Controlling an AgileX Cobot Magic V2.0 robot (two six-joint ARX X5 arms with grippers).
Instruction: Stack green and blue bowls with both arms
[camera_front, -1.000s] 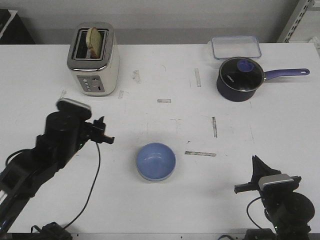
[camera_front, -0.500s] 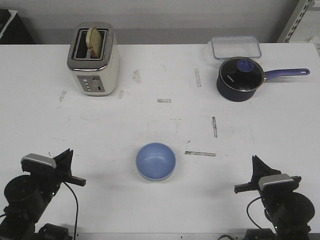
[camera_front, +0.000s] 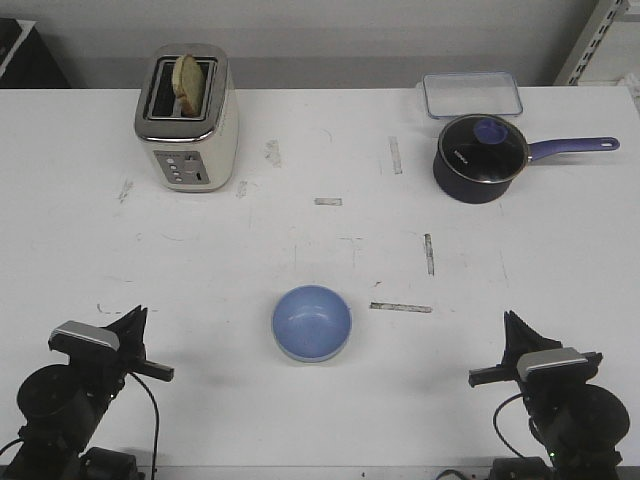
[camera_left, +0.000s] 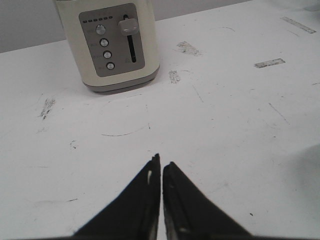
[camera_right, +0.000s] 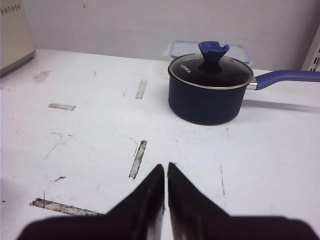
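The light blue bowl (camera_front: 312, 320) sits upright near the front middle of the white table (camera_front: 320, 250). A thin pale rim shows under its front edge, and I cannot tell whether that is the green bowl. No separate green bowl is in view. My left gripper (camera_front: 137, 320) is shut and empty at the front left corner, well left of the bowl; in the left wrist view (camera_left: 160, 161) its jaws meet over bare table. My right gripper (camera_front: 511, 322) is shut and empty at the front right; the right wrist view (camera_right: 165, 166) shows the jaws together.
A cream toaster (camera_front: 187, 118) with a slice of bread stands at the back left and shows in the left wrist view (camera_left: 114, 42). A dark navy saucepan (camera_front: 481, 156) with a glass lid and a clear container (camera_front: 471, 94) are at the back right. Tape marks dot the table.
My left arm has drawn back from a raised spot left of the bowl down to the front left corner. The right arm and the bowl have not moved.
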